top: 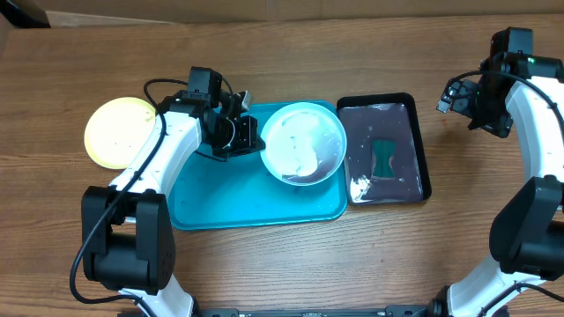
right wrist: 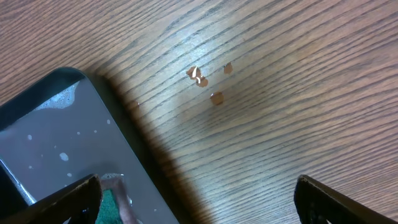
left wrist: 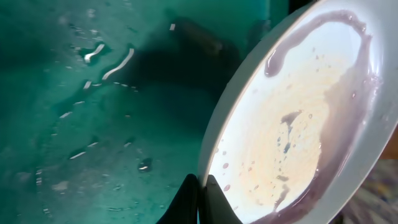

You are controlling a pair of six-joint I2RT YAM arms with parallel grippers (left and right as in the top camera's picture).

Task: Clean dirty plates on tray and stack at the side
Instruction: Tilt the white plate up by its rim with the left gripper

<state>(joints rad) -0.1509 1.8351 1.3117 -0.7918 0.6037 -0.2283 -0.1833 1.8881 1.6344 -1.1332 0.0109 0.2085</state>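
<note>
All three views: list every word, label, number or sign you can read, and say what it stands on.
None: no view shows readable text.
Pale plate: only smears, no writing.
Turquoise tray, black tray, yellow-green plate: no print visible.
Green light on the right arm: no characters.

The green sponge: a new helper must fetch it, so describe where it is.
Start at the large turquoise tray in the middle of the table; a smaller black tray sits just beside its right edge. The green sponge lies near the middle of that black tray, the only dark green block in its wet grey film.
</note>
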